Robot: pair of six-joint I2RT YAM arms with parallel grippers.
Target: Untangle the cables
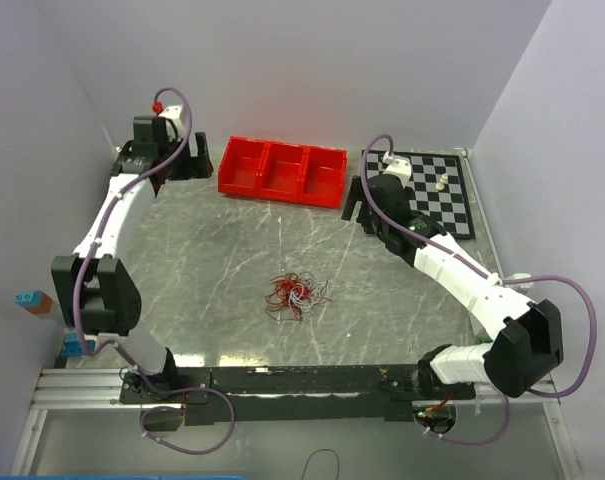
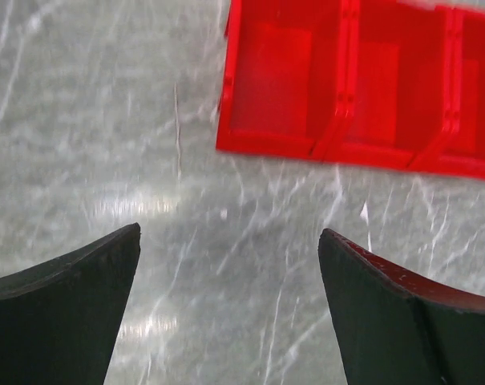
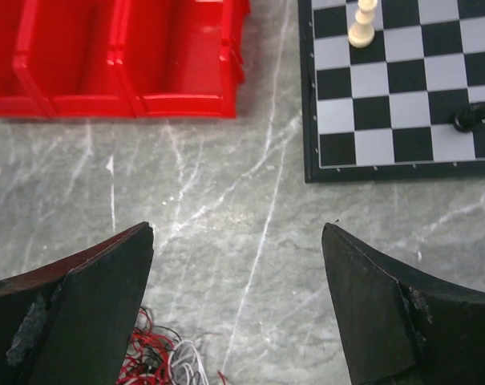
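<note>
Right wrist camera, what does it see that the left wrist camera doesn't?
Only the right wrist view shows the chessboard, with a white piece and a black piece on it, a bit of the cables at the bottom edge, and the right gripper. Only the left wrist view shows the left gripper; it adds nothing else of its own. Both show the red tray on the grey table, and each gripper is open with nothing between its fingers.
</note>
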